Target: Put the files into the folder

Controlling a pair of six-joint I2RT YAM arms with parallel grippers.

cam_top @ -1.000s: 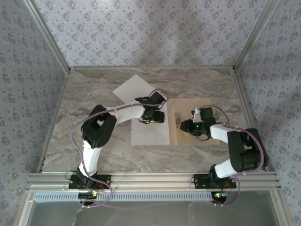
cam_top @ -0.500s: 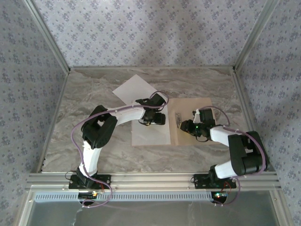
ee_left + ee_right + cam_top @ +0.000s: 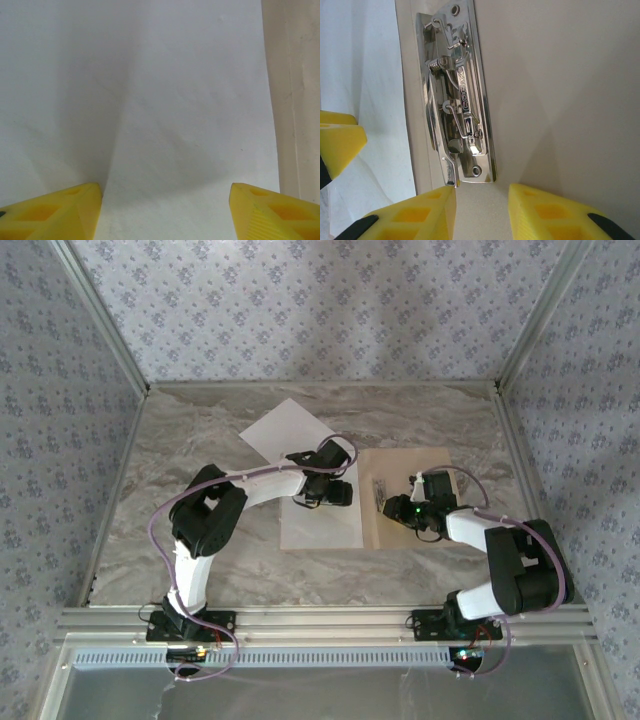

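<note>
Your left claw point(image 3: 164, 212) has its two yellow fingers point(image 3: 50, 212) set wide apart with nothing between them. It hangs low over a white sheet point(image 3: 165, 90); you cannot tell whether the tips touch the paper. A soft crease runs up the sheet from the left finger. Along the right edge of the wrist view runs a strip of the tan folder point(image 3: 295, 100).

Your right claw point(image 3: 482, 210) is parted by a narrow gap and grips nothing; bare folder point(image 3: 560, 100) shows between the fingers. Its left finger point(image 3: 415, 217) sits just beside the near corner of the shiny metal clip point(image 3: 457, 100), which is fixed to the folder close to the hinge. Left of the clip, the white sheet point(image 3: 365, 75) lies flat.

From above, the left claw point(image 3: 325, 490) is over the far part of that sheet point(image 3: 320, 530), which covers the folder's left leaf. The right claw point(image 3: 400, 505) is over the right leaf of the open folder point(image 3: 395, 465), next to the clip point(image 3: 378, 492). The second sheet point(image 3: 285, 430) lies tilted on the table point(image 3: 180, 440), further off and to the left of the folder. Its near corner runs under the left arm, so whether the two sheets overlap is hidden.
</note>
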